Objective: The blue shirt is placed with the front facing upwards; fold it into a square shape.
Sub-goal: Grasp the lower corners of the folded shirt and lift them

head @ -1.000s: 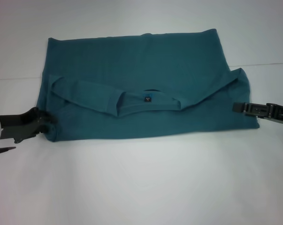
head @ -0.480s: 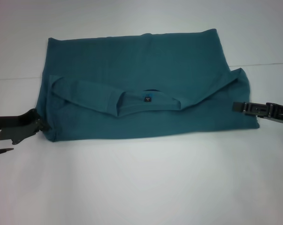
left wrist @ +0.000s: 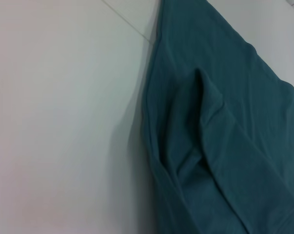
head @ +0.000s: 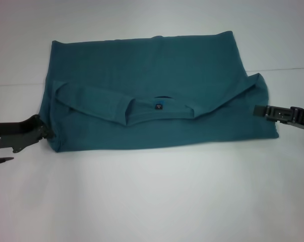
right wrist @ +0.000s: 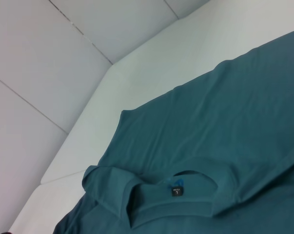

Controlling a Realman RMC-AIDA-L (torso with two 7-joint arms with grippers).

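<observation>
Lying between left gripper [head: 47,134] — right gripper [head: 258,110], blue shirt [head: 146,80]

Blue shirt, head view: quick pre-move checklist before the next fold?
1. Blue shirt folded once into a wide band, collar label up: ok.
2. Square shape reached: not ok, the band is much wider than deep.
3. Left gripper at the shirt's near left corner: ok, at the edge; closed on the cloth.
4. Right gripper at the shirt's right edge: ok, over the cloth; open, holding nothing.
5. Sleeves tucked in: ok on the left; the right sleeve bulges out past the far layer's edge.
6. White table bare in front of the shirt: ok.
</observation>
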